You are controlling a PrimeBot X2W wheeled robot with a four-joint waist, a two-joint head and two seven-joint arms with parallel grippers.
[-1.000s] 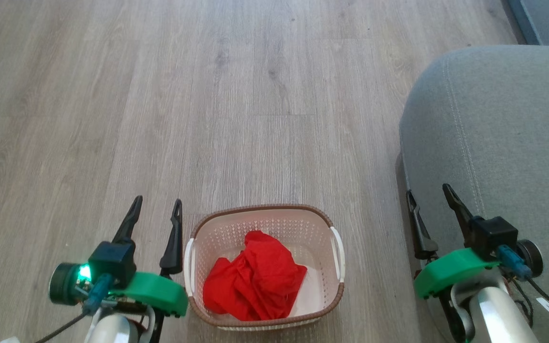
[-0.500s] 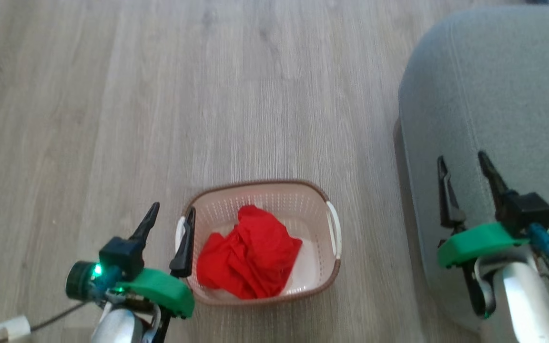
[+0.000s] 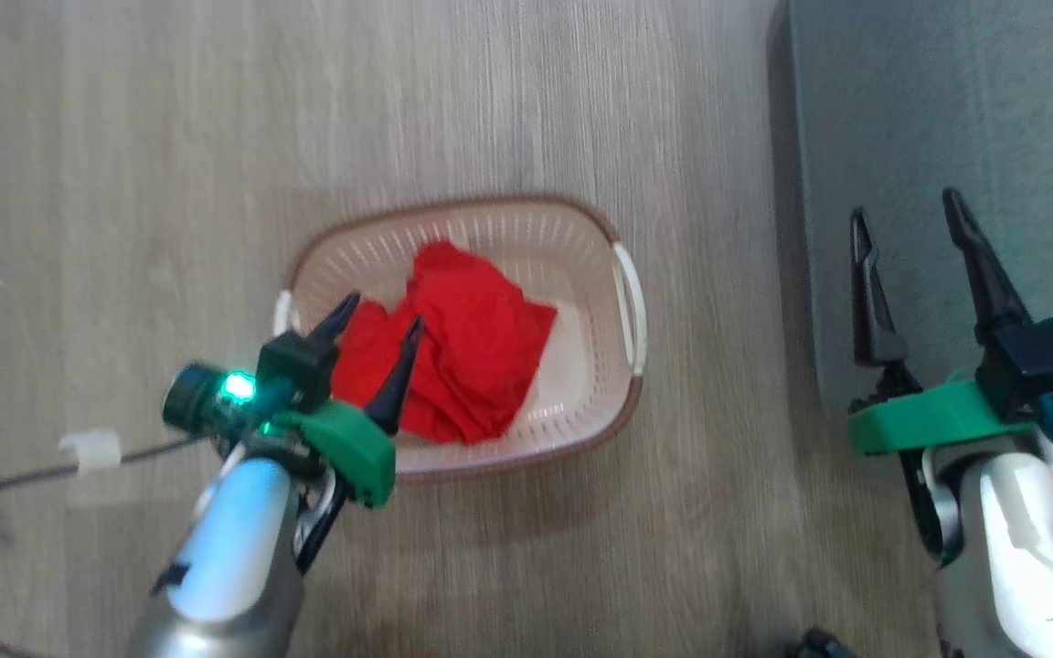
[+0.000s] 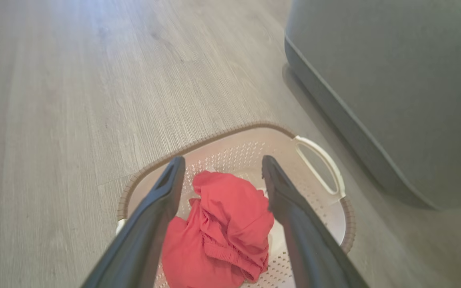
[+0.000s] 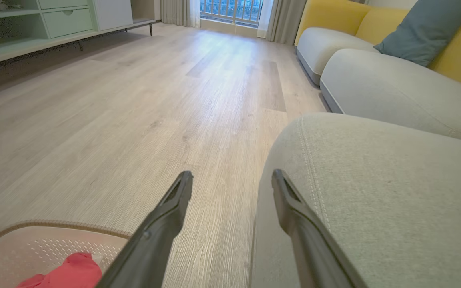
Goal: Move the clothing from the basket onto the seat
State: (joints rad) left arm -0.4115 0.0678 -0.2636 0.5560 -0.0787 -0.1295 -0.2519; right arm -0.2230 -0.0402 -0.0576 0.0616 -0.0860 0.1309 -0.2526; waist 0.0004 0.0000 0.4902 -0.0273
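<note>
The left pincer (image 3: pixel 385 309), fingers apart, has swung from beside the cream perforated plastic basket (image 3: pixel 581 215) to above the bright red fabric clothing (image 3: pixel 467 356) inside it (not yet gripped); a grab seems next. The right pincer (image 3: pixel 905 205), also apart, hovers over the edge of the grey upholstered seat (image 3: pixel 947 91).

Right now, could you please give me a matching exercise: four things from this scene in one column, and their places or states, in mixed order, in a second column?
Column 1
1. clothing
2. basket
3. left gripper
4. right gripper

Column 2
A. open, at the edge of the grey seat
B. standing on the wooden floor
C. crumpled and red, lying in a container
D. open, fingers above red fabric

Right pairs: 1-C, 2-B, 3-D, 4-A
</note>
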